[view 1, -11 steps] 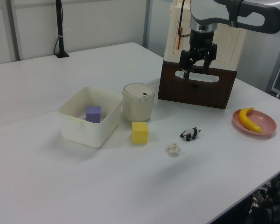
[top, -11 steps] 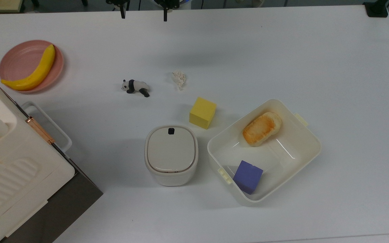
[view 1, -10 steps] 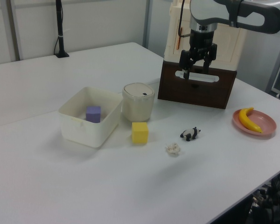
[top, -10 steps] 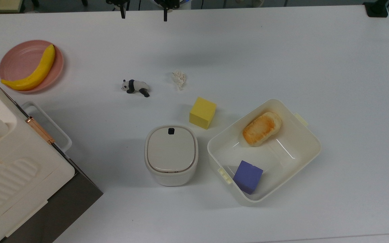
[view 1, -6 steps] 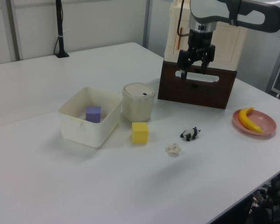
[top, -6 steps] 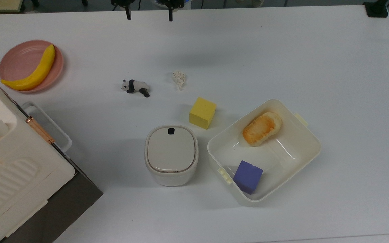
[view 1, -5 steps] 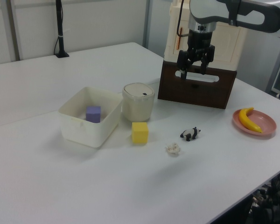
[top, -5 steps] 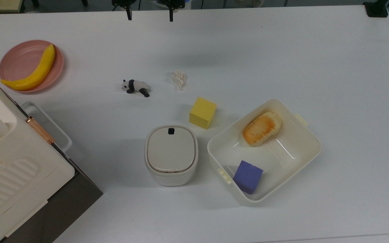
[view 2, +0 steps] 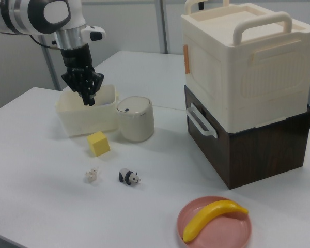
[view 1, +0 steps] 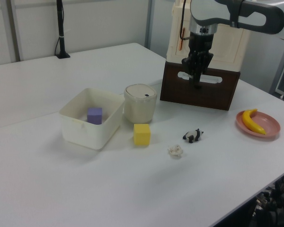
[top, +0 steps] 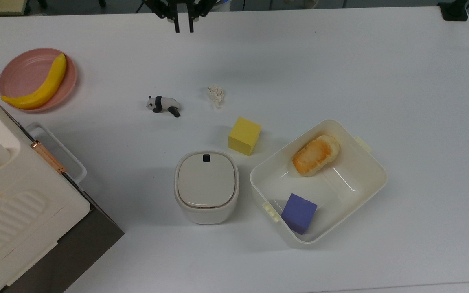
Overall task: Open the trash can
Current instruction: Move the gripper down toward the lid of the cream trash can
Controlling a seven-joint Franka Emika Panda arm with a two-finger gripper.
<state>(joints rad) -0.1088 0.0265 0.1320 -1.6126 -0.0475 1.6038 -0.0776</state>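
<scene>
The gripper (top: 182,29), fingers nearly together and empty, hangs well apart from the trash can (top: 206,186); missing its small black button (top: 206,158) would leave the lid shut.

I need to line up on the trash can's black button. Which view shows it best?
The top view: the button faces the camera squarely at the lid's edge on the trash can. The left view and right view show it as a small dark mark, seen obliquely.
</scene>
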